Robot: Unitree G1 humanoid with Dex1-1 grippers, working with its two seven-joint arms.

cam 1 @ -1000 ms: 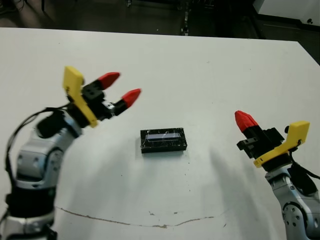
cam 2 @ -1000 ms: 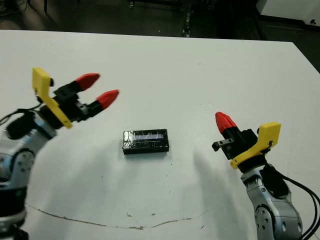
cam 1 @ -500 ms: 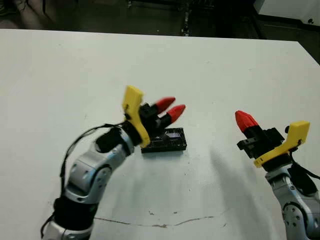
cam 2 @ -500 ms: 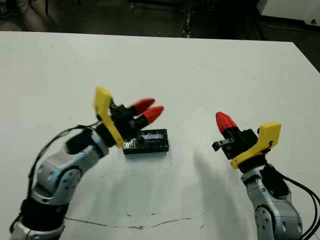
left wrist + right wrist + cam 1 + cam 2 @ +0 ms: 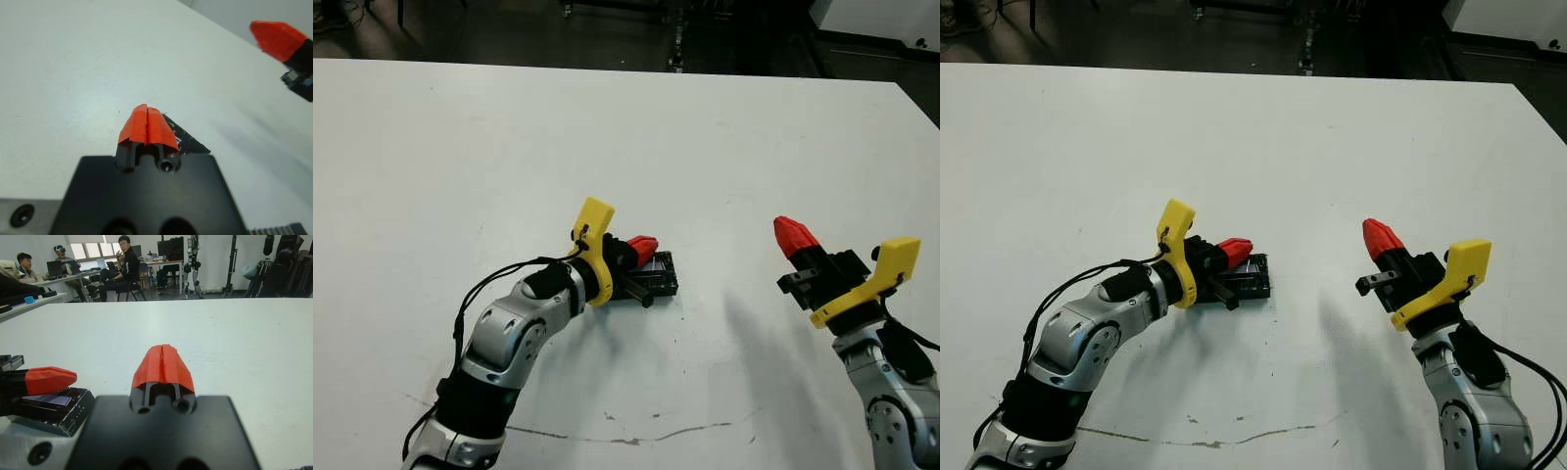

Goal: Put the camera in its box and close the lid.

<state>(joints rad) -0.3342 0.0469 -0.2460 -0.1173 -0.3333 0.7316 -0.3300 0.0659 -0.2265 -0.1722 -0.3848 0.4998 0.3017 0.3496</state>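
Two end effectors closed; left one at the box

Left end effector (image 5: 643,249): fingers pressed together, tips over the box (image 5: 658,277) mid-table (image 5: 705,127). Head views hide most of the box; the right wrist view shows a shiny lid (image 5: 46,400) on it. Camera not visible. Right end effector (image 5: 163,363): closed, empty, well apart. One second ago the left hovered open, away from the box.

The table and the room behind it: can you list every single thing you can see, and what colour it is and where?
Table: one, white, fills the head views.
Box: one, black and shiny, middle of the table, partly under the left gripper.
People: several, seated at desks beyond the table.
Left gripper: one, red tips pressed together, over the box.
Right gripper: one, red tips pressed together, raised right of the box.
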